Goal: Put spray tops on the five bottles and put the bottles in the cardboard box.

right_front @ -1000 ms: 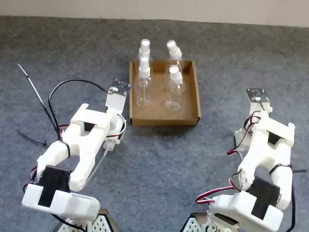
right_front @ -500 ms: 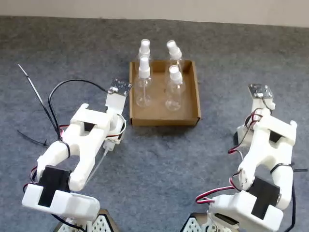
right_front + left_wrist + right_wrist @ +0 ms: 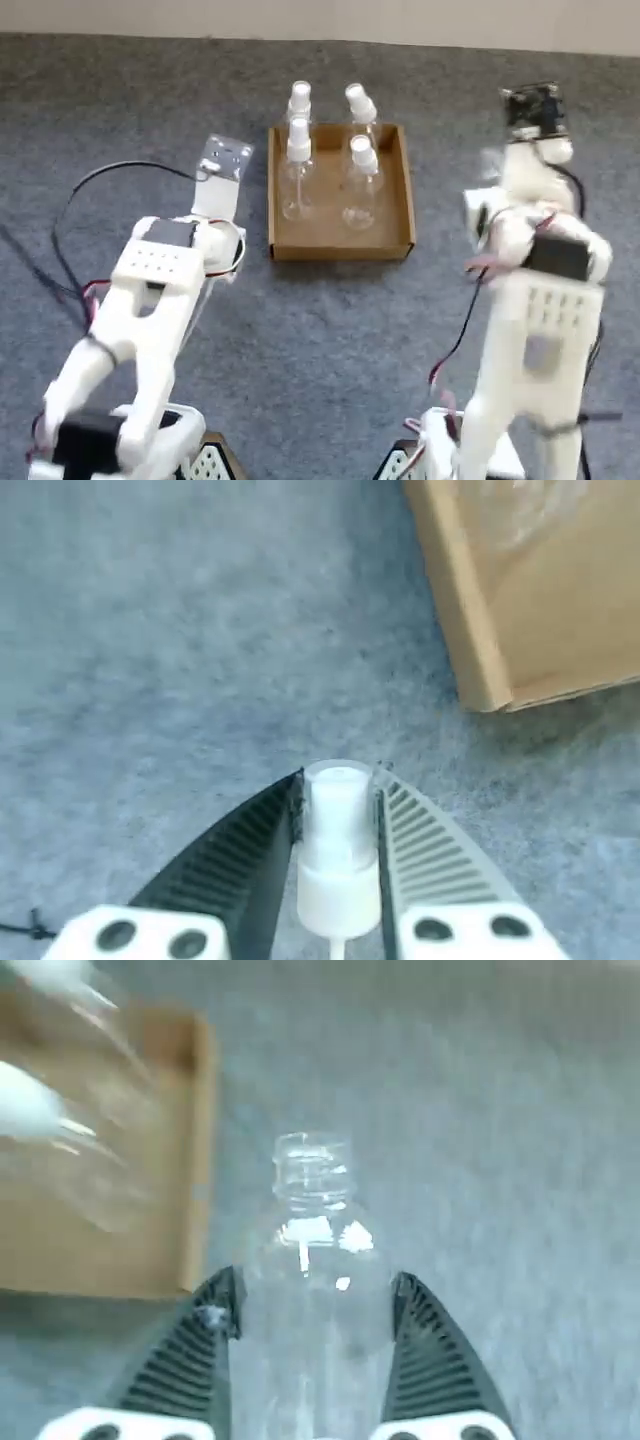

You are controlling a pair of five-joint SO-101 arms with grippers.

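A white spray top (image 3: 338,840) stands upright in my left gripper (image 3: 338,780), which is shut on it above the grey carpet, near the cardboard box's corner (image 3: 480,670). A clear bottle (image 3: 315,1230) with a bare threaded neck sits between the fingers of my right gripper (image 3: 315,1290), which is shut on its body. That bottle hangs just right of the box wall (image 3: 195,1140). In the high view the cardboard box (image 3: 340,248) holds several clear bottles with white spray tops (image 3: 297,170). The left arm (image 3: 160,290) is left of the box, the right arm (image 3: 540,260) to its right.
Grey carpet covers the table on all sides of the box. Black cables (image 3: 75,215) trail beside the left arm. Open carpet lies between the two arms in front of the box.
Both arms have lifted. The right arm swung up and away from the front edge, to beside the box's right wall. The left wrist moved farther from the front edge and slightly left.
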